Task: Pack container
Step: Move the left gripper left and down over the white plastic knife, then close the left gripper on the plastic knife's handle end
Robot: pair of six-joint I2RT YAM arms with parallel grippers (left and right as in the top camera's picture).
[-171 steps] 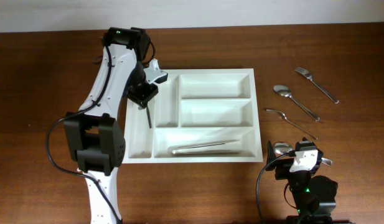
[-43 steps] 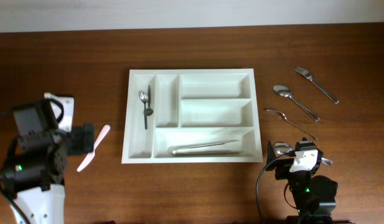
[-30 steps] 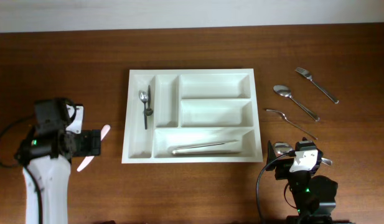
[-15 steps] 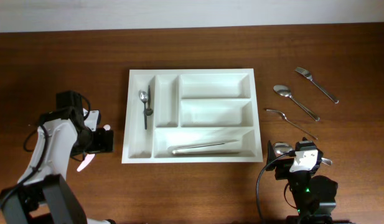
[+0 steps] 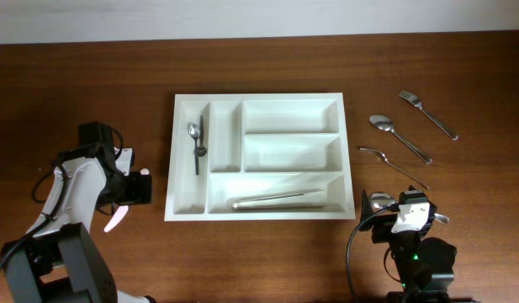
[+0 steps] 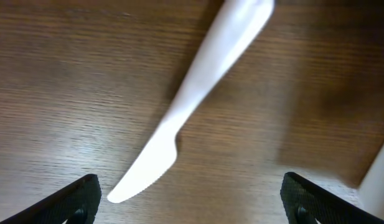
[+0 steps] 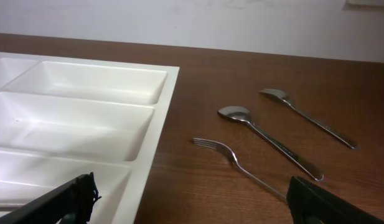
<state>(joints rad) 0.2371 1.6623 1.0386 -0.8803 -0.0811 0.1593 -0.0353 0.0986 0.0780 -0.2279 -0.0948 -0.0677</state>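
A: Counts?
B: 1 tray (image 5: pixel 257 98) with 5 slots. 2 arms. Cutlery: 2 forks, 3 spoons, 1 plastic knife (image 6: pixel 192 99), 1 dark utensil (image 5: pixel 198 151), 1 long metal piece (image 5: pixel 280 199).
A: Where's the tray?
B: Mid table (image 5: pixel 74 84), flat, long axis left-right. 2 narrow slots sit at its left end, 2 short ones at the far right, and 1 long one runs along the near edge.
A: What's inside?
B: Small spoon (image 5: pixel 193 130) and the dark utensil share the leftmost narrow slot. The long metal piece lies in the long slot. The other 3 slots are bare.
A: Outside?
B: To the right of the tray are the far fork (image 5: pixel 427 114), 2 loose spoons (image 5: pixel 399 140) and near fork (image 5: pixel 394 168), all diagonal and apart from one another. The knife is left of the tray, diagonal.
A: Room?
B: Broad wood on the left, a strip along the far edge, and a narrow gap between the tray and the near fork.
A: Grippers?
B: Left gripper (image 5: pixel 133 188) is low over the knife with its fingers spread wide either side, gripping nothing. Right gripper (image 5: pixel 399 210) is at the tray's near right corner, jaws wide, holding nothing.
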